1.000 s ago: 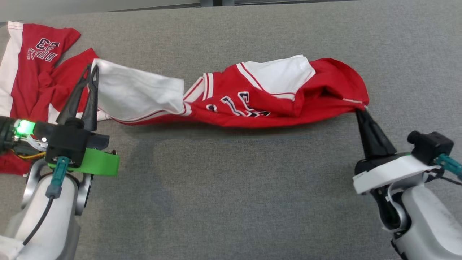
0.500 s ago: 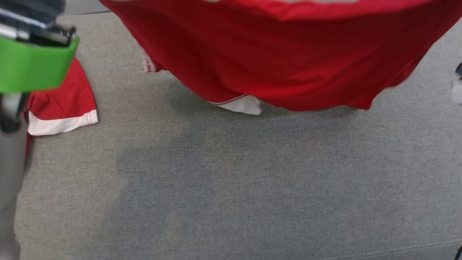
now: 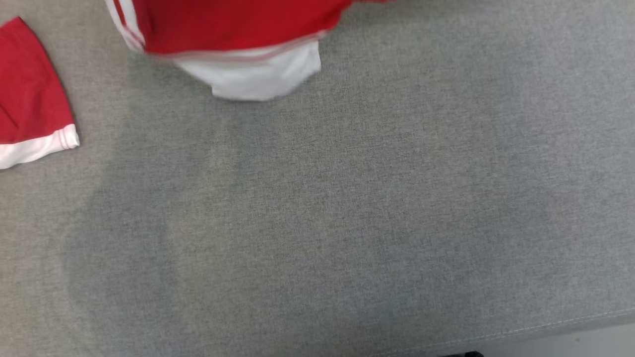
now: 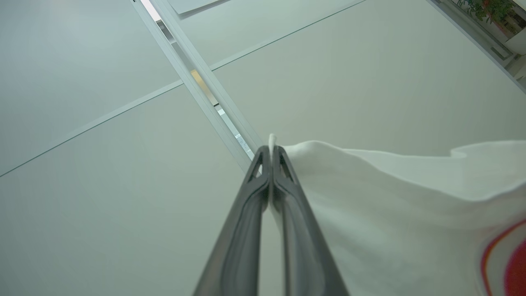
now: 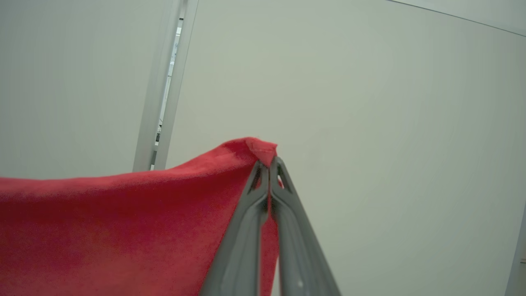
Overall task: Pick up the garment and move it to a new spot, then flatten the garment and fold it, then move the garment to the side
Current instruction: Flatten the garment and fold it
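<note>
Jersey hangs above the far edge of the grey fabric surface, hem probably clear. Left gripper pinches its white corner, right gripper its red one; keep both level and taut, landing clear of the left-edge red garment.

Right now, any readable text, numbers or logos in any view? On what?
None readable.
On the held garment: red and white fabric with stripes, no lettering in view.
On the second red garment at the left: red with a white hem, no lettering in view.
Left wrist view: a red curved mark on the white fabric, cut off at the edge, unreadable.
</note>
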